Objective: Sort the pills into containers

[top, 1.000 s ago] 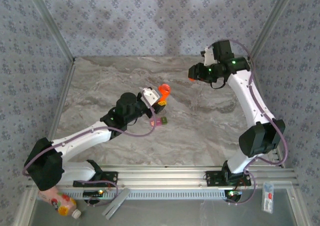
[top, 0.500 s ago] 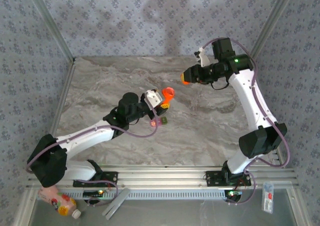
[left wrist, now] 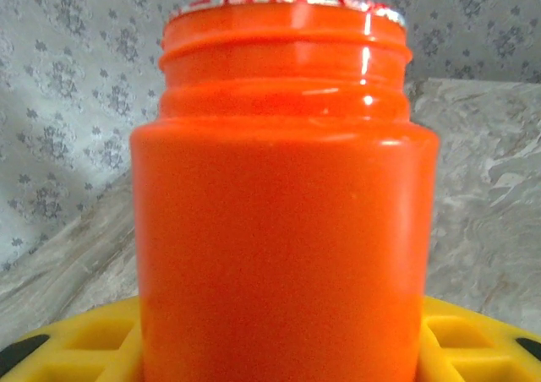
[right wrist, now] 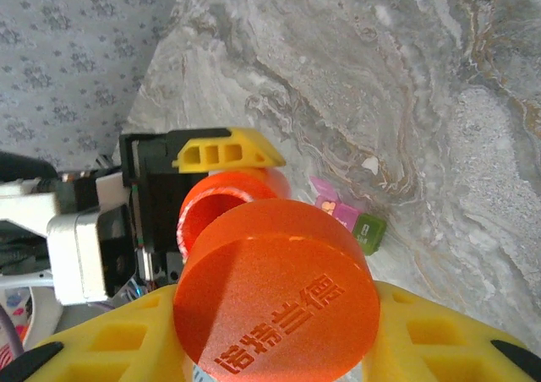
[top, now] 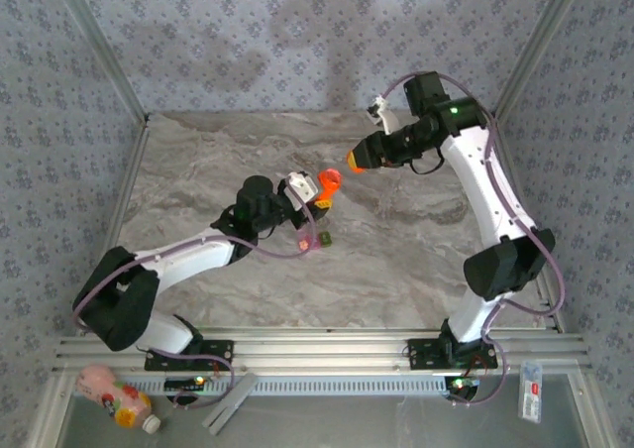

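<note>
Left gripper (top: 319, 195) pinches open orange bottle (left wrist: 283, 230), frame centre. Right gripper (top: 363, 155) clamps the orange cap (right wrist: 277, 293), just upper right of it. Pill case (top: 315, 240) on desk (top: 198, 170), below bottle, pink and green.

We can read only one writing: on the flat top of the orange cap (right wrist: 277, 285) stand four raised Chinese characters, which seem to be 诺特兰德. The foil rest on the mouth of the orange bottle (left wrist: 283, 196) carries red marks, but we cannot read them. The labels on the pink bottle (top: 117, 400) and on the white packet (top: 532, 392) are too small for reading.
</note>
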You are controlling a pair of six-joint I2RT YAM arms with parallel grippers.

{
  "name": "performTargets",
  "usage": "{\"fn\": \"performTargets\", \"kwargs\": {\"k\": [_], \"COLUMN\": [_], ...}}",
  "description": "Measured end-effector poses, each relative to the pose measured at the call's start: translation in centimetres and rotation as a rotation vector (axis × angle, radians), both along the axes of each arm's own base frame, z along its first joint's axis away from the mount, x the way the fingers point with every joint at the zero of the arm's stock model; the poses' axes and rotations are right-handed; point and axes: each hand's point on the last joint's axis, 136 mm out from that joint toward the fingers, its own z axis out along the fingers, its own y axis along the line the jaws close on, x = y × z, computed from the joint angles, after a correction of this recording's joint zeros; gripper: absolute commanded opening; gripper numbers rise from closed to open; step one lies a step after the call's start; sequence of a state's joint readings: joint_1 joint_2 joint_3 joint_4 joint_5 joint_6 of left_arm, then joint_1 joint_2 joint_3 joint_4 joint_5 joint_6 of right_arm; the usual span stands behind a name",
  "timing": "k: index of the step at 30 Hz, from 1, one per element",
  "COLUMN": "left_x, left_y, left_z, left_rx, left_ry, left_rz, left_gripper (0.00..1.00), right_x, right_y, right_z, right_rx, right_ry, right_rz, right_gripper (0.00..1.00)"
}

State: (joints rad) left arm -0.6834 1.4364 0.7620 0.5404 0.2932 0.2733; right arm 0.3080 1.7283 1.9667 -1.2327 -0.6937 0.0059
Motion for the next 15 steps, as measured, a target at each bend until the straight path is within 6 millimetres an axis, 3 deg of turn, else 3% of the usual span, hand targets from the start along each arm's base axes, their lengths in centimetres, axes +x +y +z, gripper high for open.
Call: {"fn": "performTargets", "kwargs": {"k": [6,15], "left_x": [0.6,0.2], "left_y": [0.0,-0.4], "left_z": [-1.7,-1.5], "left_rx": [0.021,0.009], "left_ry": [0.022,0.01], "left_rz": [-0.024,-0.061], "left_gripper": [0.0,0.0], "right_x": [0.5,-0.6], "right_y": [1.2,2.9], "right_z": [-1.0,-1.8], "right_rx": [-0.039,-0.089], "right_ry": [0.007,0.006], "right_rz": [0.052,0.144], "right_gripper": [0.43,0.42]}}
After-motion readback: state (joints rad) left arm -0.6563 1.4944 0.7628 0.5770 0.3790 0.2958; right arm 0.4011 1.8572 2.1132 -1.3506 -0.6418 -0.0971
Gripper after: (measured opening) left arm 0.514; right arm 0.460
